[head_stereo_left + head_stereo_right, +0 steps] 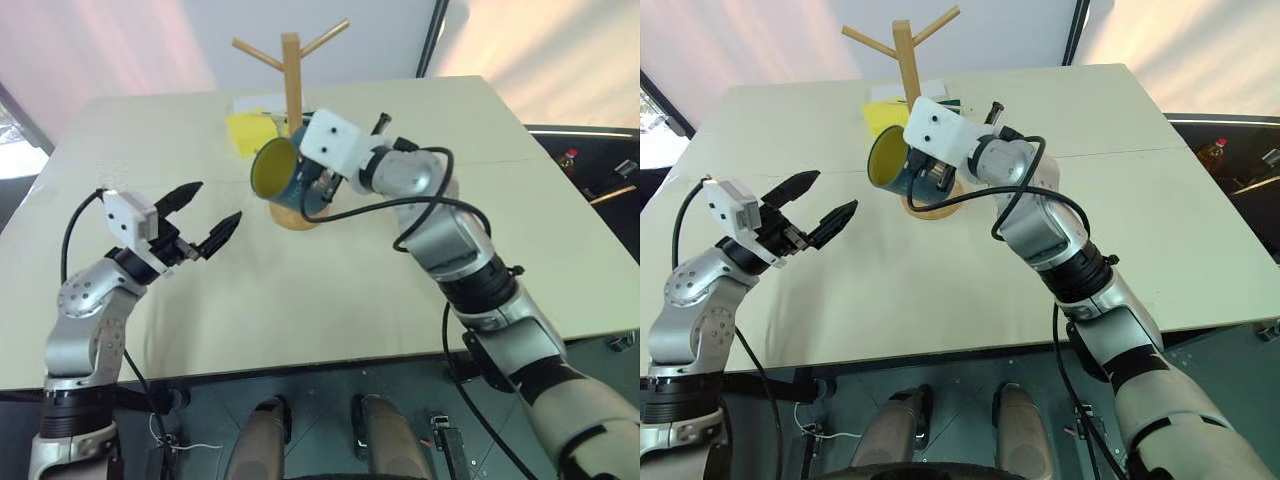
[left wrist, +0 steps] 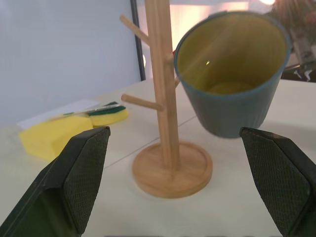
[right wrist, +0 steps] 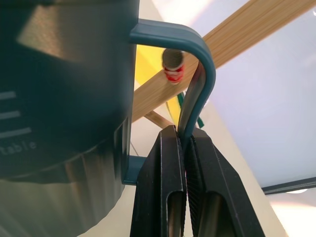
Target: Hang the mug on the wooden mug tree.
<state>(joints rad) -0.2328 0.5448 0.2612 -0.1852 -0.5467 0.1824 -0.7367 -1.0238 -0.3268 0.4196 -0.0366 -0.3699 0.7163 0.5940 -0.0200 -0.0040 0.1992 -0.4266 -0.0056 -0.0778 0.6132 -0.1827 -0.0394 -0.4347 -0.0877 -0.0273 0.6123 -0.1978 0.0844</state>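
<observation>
The mug [image 3: 64, 89], its pale lettering ending in "table", is held off the counter [image 1: 330, 290] against the post of the wooden mug tree [image 1: 291, 75], mouth tipped sideways. The right gripper [image 3: 183, 143] has its jaws pinched tight on the mug's loop handle. The left gripper [image 1: 212, 215] hovers with jaws spread wide and empty; a yellow sponge [image 1: 250, 130] lies behind the tree.

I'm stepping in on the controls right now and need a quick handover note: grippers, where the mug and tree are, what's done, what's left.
Right gripper: shut on the mug's handle, holding the mug in the air, tilted, beside the wooden mug tree.
Left gripper: open, holding nothing, apart from both.
Tree stands upright on the table.
Done: mug picked up and brought to the post.
Left: slip the handle over a peg, then release.
</observation>
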